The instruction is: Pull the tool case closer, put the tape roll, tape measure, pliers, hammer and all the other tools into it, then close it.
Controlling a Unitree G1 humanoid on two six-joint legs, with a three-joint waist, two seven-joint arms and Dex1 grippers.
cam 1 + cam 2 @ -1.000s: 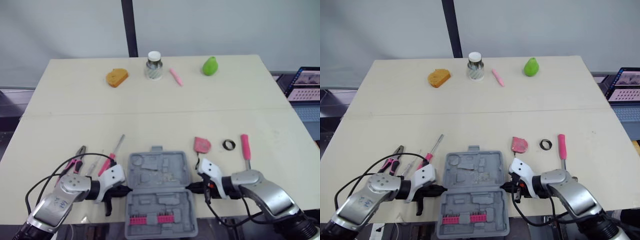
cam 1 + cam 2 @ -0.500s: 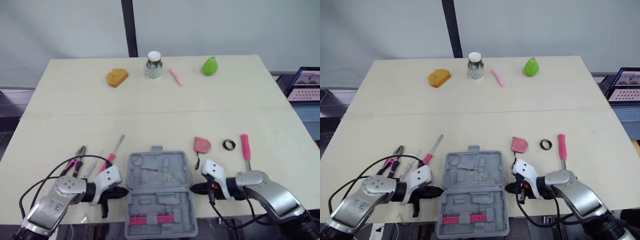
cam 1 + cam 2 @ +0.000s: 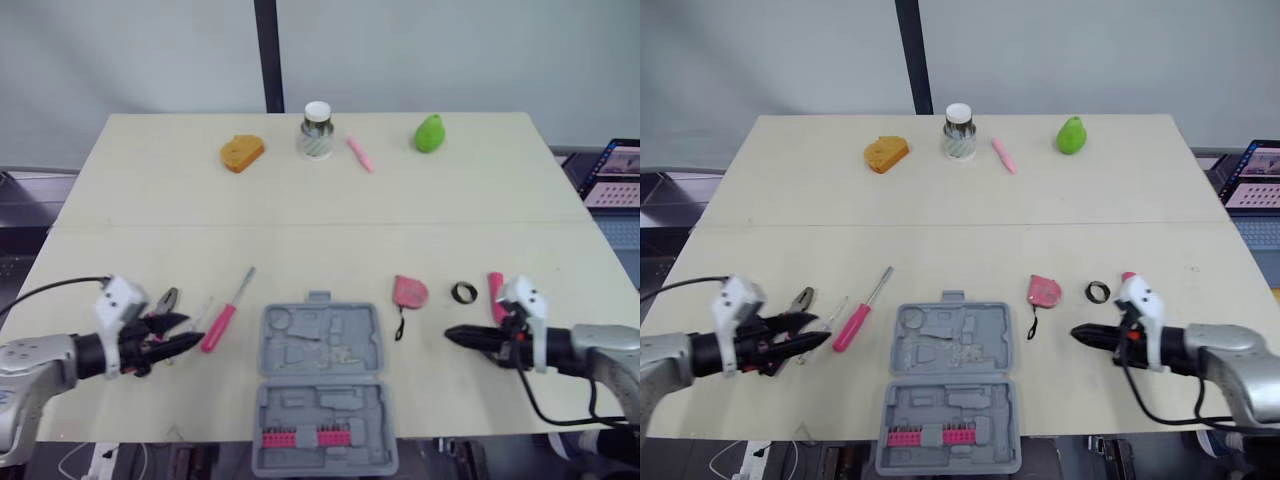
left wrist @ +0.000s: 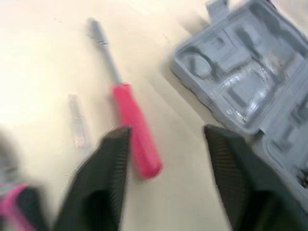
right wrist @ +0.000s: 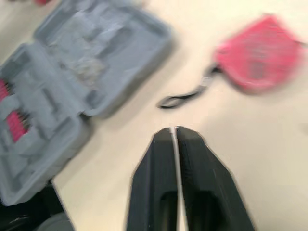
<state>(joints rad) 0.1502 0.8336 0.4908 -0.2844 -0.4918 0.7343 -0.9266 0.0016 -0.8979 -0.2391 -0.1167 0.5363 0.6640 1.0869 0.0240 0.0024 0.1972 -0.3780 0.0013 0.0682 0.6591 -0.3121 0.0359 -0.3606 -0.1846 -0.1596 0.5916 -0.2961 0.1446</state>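
Okay so the tool case (image 3: 323, 385) lies wide open at the middle of the counter's (image 3: 300, 230) near edge, and its near half seems to poke past that edge. All I can make out inside is a row of pink bits (image 3: 305, 438) in the near half.

The screwdriver (image 3: 227, 312) and pliers (image 3: 165, 298) lie on the counter left of the case. The tape measure (image 3: 409, 291), tape roll (image 3: 455, 294) and hammer (image 3: 493, 285) lie to its right. The pliers are partly hidden behind the left fingers (image 4: 103, 178), and the hammer shows just its pink handle beside the right wrist.

The left fingers are spread apart and empty, low over the counter, aimed at the screwdriver. The right fingers (image 5: 159, 168) are pressed together, gripping nothing, and point toward the case from near the tape roll.
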